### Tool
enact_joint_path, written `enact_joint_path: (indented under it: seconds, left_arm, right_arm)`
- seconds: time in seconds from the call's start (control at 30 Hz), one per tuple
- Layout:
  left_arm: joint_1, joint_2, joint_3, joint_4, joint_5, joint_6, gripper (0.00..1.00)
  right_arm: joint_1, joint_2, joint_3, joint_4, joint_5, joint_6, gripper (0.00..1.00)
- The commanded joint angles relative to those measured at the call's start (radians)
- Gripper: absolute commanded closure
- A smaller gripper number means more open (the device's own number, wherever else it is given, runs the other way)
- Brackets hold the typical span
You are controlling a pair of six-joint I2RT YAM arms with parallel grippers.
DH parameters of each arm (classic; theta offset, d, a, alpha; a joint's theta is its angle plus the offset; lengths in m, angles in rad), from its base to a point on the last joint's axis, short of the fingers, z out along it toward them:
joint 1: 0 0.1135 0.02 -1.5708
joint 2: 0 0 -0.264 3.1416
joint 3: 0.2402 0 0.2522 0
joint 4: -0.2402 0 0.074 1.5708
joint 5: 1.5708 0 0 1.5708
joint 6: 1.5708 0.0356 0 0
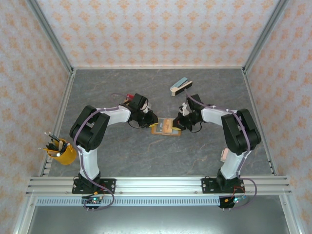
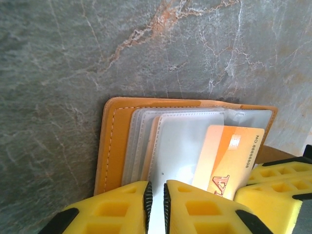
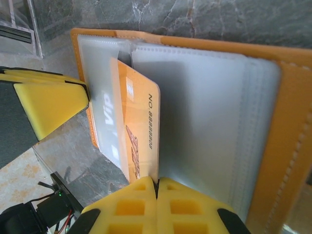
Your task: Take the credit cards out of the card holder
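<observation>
Orange-tan leather card holder (image 2: 114,141) lies on the table at the slightly open jaws of our left gripper (image 2: 156,187); our right gripper (image 3: 157,184) pinches the orange plastic card (image 3: 139,131) to draw it out.

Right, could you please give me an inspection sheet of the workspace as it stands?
Surface: grey marbled table, no spills seen.
Job's things: card holder lies open mid-table; an orange card sticks out of its clear sleeves.
Clutter: grey-blue stapler-like thing at the back; small red and tan pile behind the left arm; yellow cup of pens at the left edge.
Claws: left claw slightly open at a clear sleeve's edge; right claw closed at the card's edge, seemingly pinching it.
Cables: lilac cables run along both arms, no snags seen.
Surroundings: patterned walls; metal rail at the near edge.
</observation>
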State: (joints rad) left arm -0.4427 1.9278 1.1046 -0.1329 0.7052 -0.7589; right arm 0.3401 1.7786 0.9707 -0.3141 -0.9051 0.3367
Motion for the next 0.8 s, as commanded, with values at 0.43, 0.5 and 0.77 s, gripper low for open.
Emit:
enact_joint_path:
  seconds: [0.43,0.5,0.77]
  left_arm:
    - [0.005,-0.223,-0.047,0.067,0.088,-0.051,0.37]
    - [0.006,-0.235,-0.082,0.177,0.158,-0.095,0.31]
    - [0.006,-0.262,-0.146,0.398,0.280,-0.176,0.22]
  right_arm:
    - [-0.016,-0.243,-0.062,0.065,-0.109,0.042,1.00]
    - [-0.015,-0.258,-0.061,0.098,-0.152,0.058,1.00]
    - [-0.018,-0.291,-0.052,0.209,-0.268,0.128,1.00]
